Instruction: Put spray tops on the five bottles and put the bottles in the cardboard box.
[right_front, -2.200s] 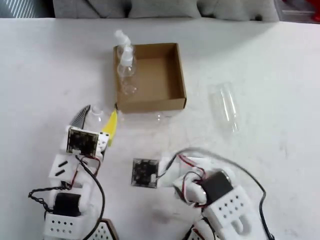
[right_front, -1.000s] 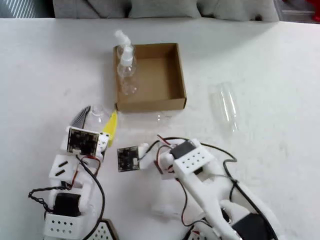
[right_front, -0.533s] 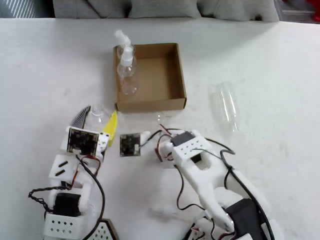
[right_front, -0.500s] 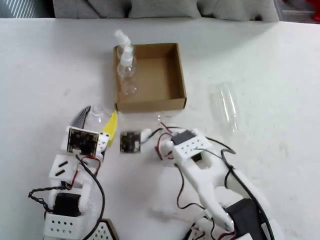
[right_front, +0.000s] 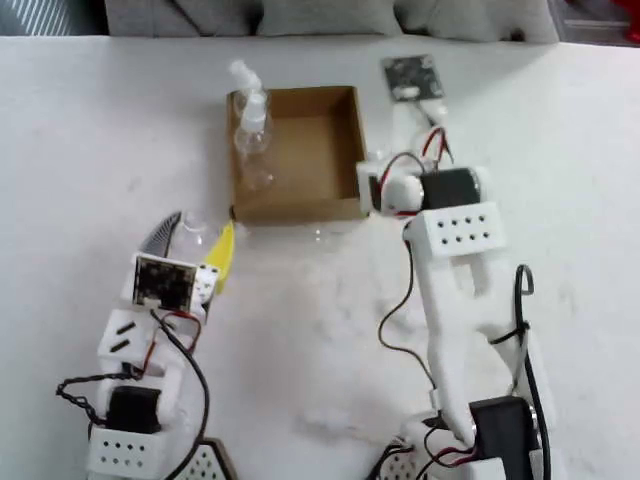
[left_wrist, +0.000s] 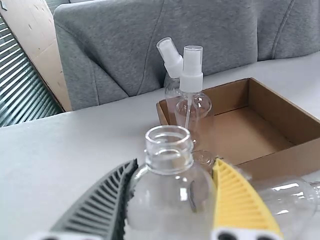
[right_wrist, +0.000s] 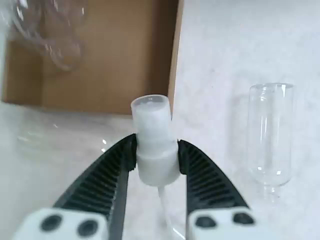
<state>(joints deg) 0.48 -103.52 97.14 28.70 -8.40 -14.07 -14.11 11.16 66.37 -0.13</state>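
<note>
High view: the cardboard box (right_front: 345, 140) sits above the middle of the table (right_front: 100, 130). Two capped bottles (right_front: 250, 135) stand at its 9 o'clock wall; whether both are inside it cannot be told. At the box's 7 o'clock, close to it, the left gripper (right_front: 197, 232) pinches an open-necked bottle (right_front: 193, 240). The right arm (right_front: 455, 230) stretches up past the box's 3 o'clock side.

From the left wrist view, the grey and yellow fingers (left_wrist: 235, 200) press on either side of the upright bottle's shoulders, its neck bare. A second clear bottle (left_wrist: 290, 192) lies on its side at the box's near wall.

From the right wrist view, the right gripper (right_wrist: 156, 152) is clamped on a white spray top (right_wrist: 151, 130), its thin tube hanging below. The top hangs above the table just off the box's side wall. An uncapped bottle (right_wrist: 270, 135) lies on the table, apart from the box.
</note>
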